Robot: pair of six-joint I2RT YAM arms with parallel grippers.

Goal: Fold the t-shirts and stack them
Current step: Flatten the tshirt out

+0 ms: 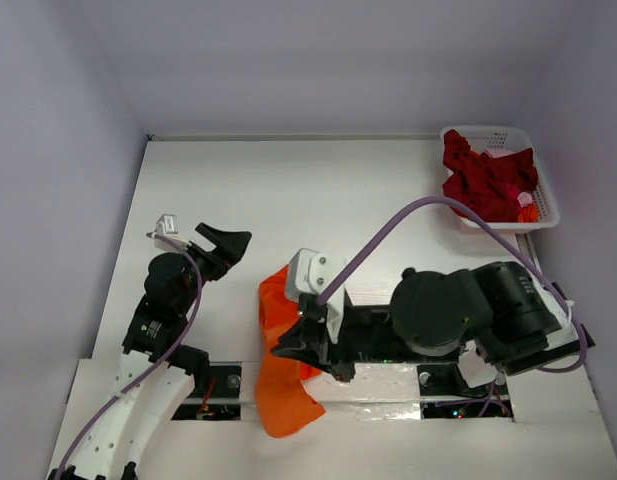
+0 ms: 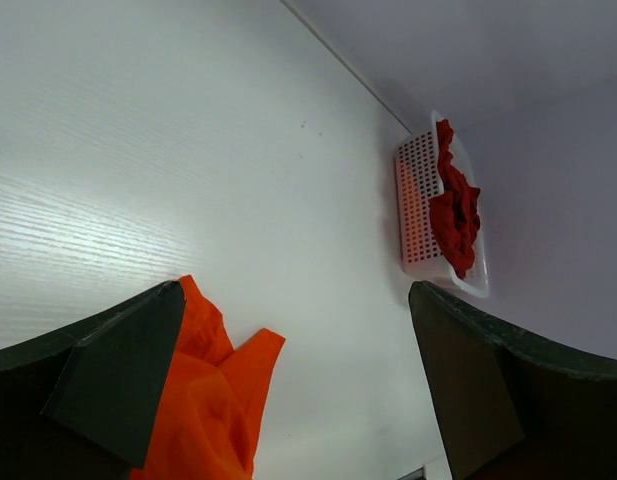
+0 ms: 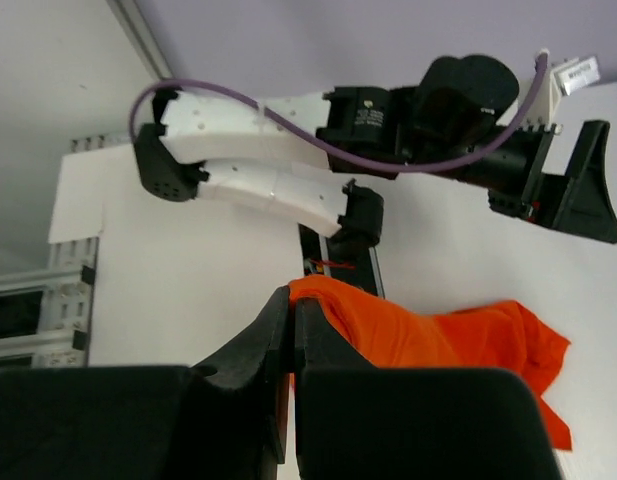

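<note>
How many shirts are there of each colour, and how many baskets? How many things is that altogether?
orange t-shirt: 1
dark red t-shirt: 1
white basket: 1
total: 3

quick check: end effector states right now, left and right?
Left end effector: open, holding nothing.
Right end effector: closed on the orange t-shirt.

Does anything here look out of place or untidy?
Yes. The orange shirt, pinched by the right gripper, is bunched and droops over the near edge of the table. The red shirt lies crumpled in the basket.
</note>
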